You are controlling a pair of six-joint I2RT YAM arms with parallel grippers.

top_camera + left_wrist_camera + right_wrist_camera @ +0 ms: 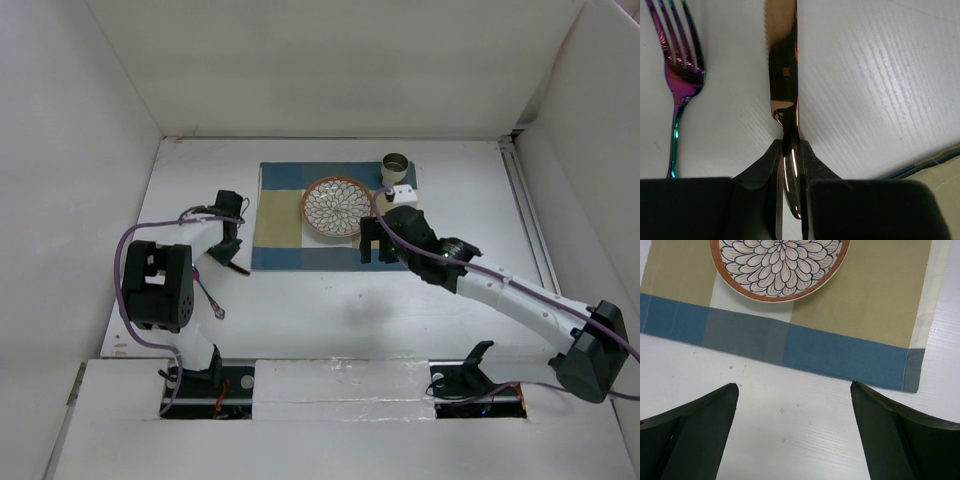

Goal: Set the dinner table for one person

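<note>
**My left gripper clamped on the knife, my right gripper spread wide at the placemat**

Top external view:
- My left gripper sits just left of the blue-and-beige checked placemat, low over the dinner table.
- The knife pokes out from it, off the placemat's near-left corner.
- The fork lies on the bare white tabletop, further left of the placemat and nearer my bases.
- My right gripper is over the placemat's near edge, on its right part.
- The patterned plate rests near the placemat's middle.
- A cup stands at its far-right corner.

Left wrist view:
- My fingers are pressed together on the copper-coloured knife where blade meets handle.
- The blade runs out over the white table.
- The iridescent fork lies beside the knife, on the side away from the placemat's corner, apart from the blade.

Right wrist view:
- My right gripper has its jaws wide apart, holding nothing.
- They are over white tabletop just short of the placemat's blue border.
- The plate lies on the placemat beyond that border.
</note>
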